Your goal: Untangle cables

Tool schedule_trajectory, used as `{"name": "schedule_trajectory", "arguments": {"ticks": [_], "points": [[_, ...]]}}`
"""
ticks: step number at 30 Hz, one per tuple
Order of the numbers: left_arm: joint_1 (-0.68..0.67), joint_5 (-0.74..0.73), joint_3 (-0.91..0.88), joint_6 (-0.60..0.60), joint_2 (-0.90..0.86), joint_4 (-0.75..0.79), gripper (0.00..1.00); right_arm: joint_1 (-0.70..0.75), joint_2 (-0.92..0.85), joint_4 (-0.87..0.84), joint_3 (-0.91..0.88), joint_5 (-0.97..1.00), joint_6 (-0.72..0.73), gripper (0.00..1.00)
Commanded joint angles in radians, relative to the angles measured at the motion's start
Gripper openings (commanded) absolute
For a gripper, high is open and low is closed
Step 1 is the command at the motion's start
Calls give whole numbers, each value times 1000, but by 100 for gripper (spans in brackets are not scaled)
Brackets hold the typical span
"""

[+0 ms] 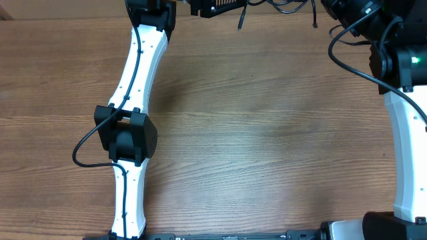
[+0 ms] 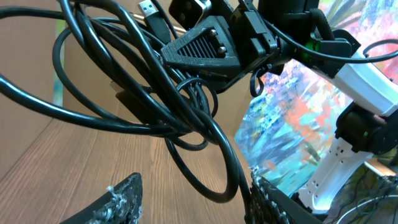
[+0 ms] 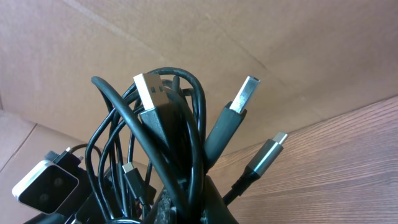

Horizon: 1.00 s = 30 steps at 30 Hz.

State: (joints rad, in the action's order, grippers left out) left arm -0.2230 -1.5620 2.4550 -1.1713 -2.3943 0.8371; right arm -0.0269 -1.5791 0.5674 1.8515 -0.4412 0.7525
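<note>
table point(image 1: 267, 133): brown wood grain
cables point(image 3: 168, 143): glossy black tangle
right end effector point(image 3: 186, 208): clamped the cables
left end effector point(image 2: 193, 199): gaped apart

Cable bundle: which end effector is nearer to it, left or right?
Right. The right end effector is clamped on the cables; the left end effector is open below their hanging loops, not gripping.

Wood-grain surface point(image 1: 267, 133), mid-brown, evenly lit w/ soft shadows nr left edge. Plain cardboard wall point(image 3: 186, 37) along far edge. Multicolour painted panel point(image 2: 292, 118) beside it.
</note>
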Motion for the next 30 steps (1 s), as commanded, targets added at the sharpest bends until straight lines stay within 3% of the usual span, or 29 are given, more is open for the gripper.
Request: {"name": "schedule_trajectory", "arguments": {"ticks": [1, 22, 24, 25, 28, 30], "points": [[-4, -18, 12, 50, -18, 1, 56, -1, 26, -19, 27, -40, 3, 4], [-6, -18, 12, 68, -19, 0, 54, -45, 26, -8, 27, -70, -1, 4], [-6, -18, 12, 68, -19, 0, 37, -45, 26, -5, 27, -69, -2, 4], [-6, -18, 12, 68, -19, 0, 6, -45, 26, -3, 27, -69, -2, 4], [-5, -19, 12, 56, -19, 1, 4, -45, 26, 3, 27, -49, -27, 4], [9, -19, 13, -11, -18, 27, 4, -30, 26, 25, 27, 4, -28, 4]]}}
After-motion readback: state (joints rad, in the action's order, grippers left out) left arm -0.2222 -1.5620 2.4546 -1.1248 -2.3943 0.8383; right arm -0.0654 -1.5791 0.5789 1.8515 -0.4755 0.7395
